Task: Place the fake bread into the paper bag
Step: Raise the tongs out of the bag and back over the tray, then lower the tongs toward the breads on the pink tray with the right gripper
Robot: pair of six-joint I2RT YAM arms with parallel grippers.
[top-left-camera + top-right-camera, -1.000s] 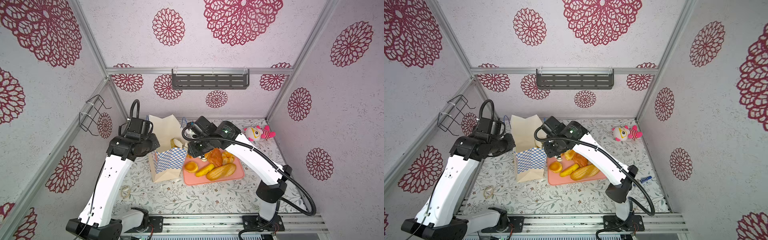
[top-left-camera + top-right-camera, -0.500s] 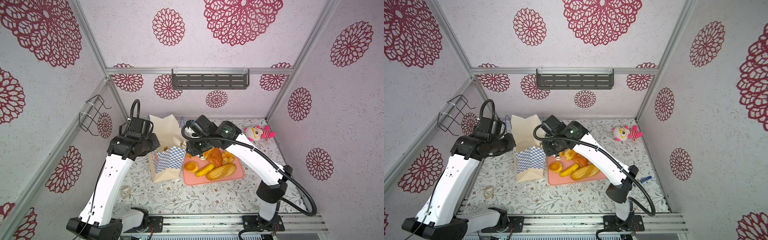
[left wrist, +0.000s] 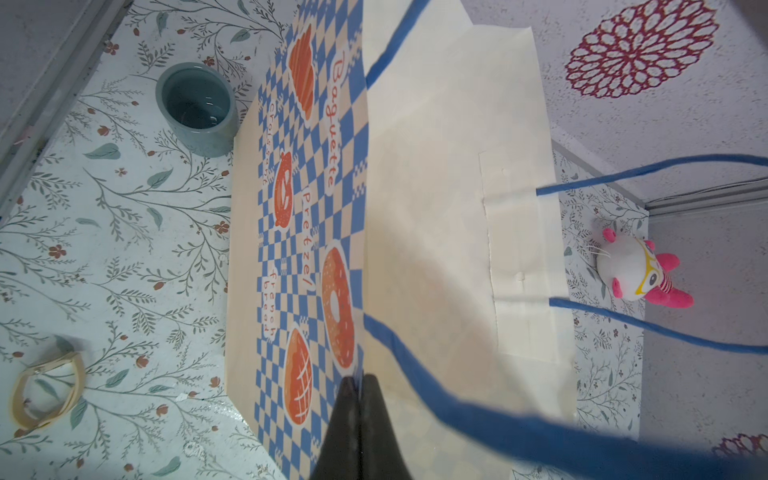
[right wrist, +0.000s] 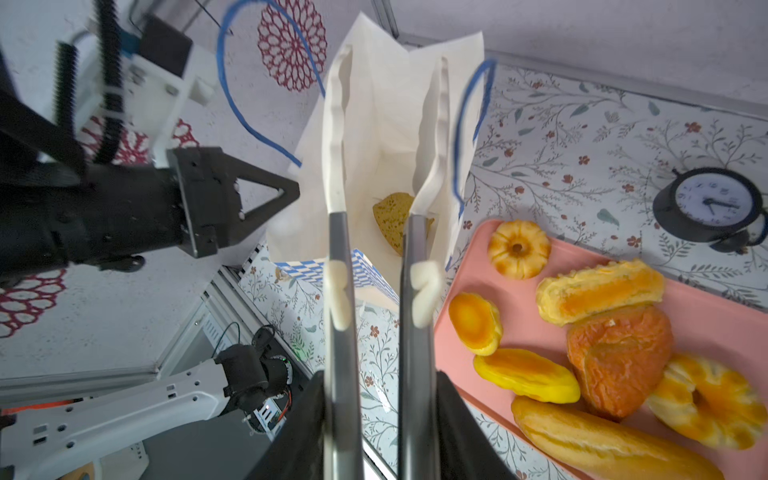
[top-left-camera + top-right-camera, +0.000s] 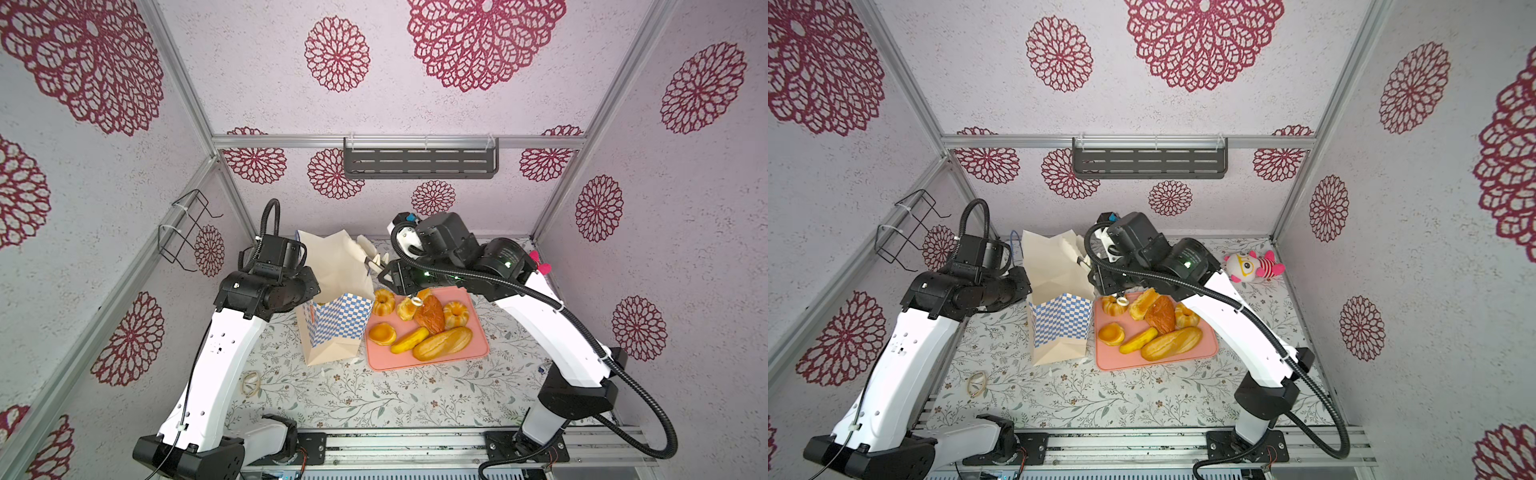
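The paper bag point(image 5: 336, 328) stands left of the pink tray point(image 5: 432, 362), its checkered band low on the front. My left gripper point(image 3: 359, 382) is shut on the bag's rim and holds it up. My right gripper point(image 4: 380, 382) holds metal tongs point(image 4: 340, 232). The tongs' white tips point(image 5: 376, 264) are apart and empty over the bag mouth. A slice of fake bread point(image 4: 392, 220) lies inside the bag. On the tray lie two ring cakes point(image 5: 383, 302) point(image 5: 456, 314), a brown pastry point(image 5: 430, 316), a round bun point(image 5: 382, 333), rolls point(image 5: 409, 340) and a long loaf point(image 5: 442, 343).
A pink-and-white plush toy point(image 5: 1254, 268) lies at the back right. A black clock point(image 4: 710, 203) stands behind the tray, and a teal cup point(image 3: 195, 108) sits by the bag. A tan band point(image 5: 251, 382) lies front left. A wire rack point(image 5: 183, 232) hangs on the left wall.
The right gripper and tongs have risen above the bag. The bag's top stands much as before, and its opening still shows from above. The left arm barely moved.
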